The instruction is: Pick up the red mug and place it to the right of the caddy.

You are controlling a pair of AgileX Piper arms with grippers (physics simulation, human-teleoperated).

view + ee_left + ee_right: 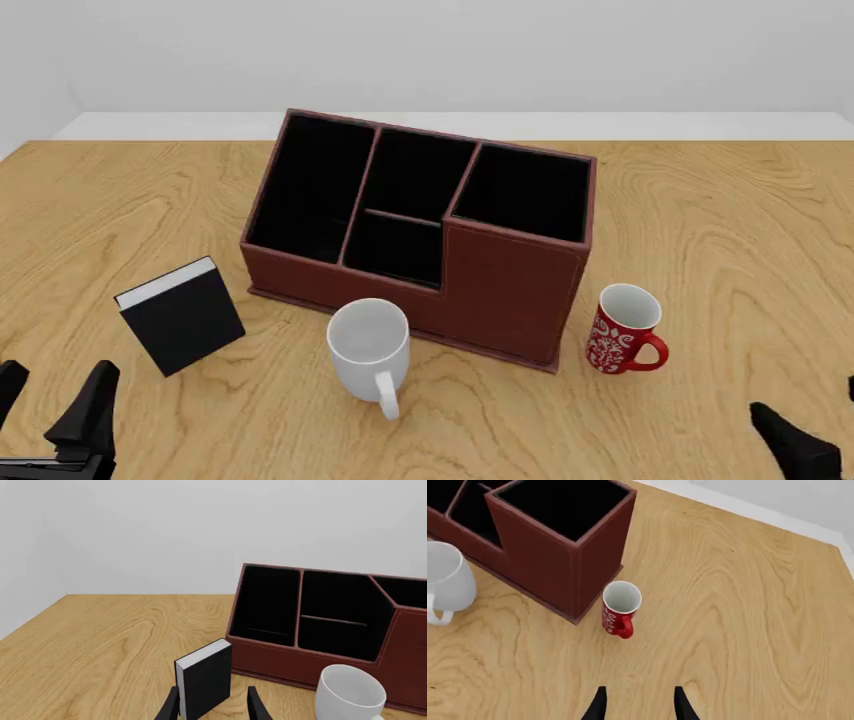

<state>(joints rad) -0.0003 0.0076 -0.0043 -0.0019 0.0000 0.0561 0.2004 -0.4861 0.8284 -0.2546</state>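
Glossy red mug (622, 339) stands upright beside the boxy leather-look caddy (514, 280); both claws (638, 705) (212, 705) spread, empty.

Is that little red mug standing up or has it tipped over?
Upright. The red mug stands on its base on the table, white inside facing up, handle out to the side.

You will find no words, numbers or signs to read here. The red mug (621, 340) only has a white flower pattern, with no letters in it that can be made out. The caddy (514, 285), the white mug (370, 348) and the black book (184, 320) are all plain.
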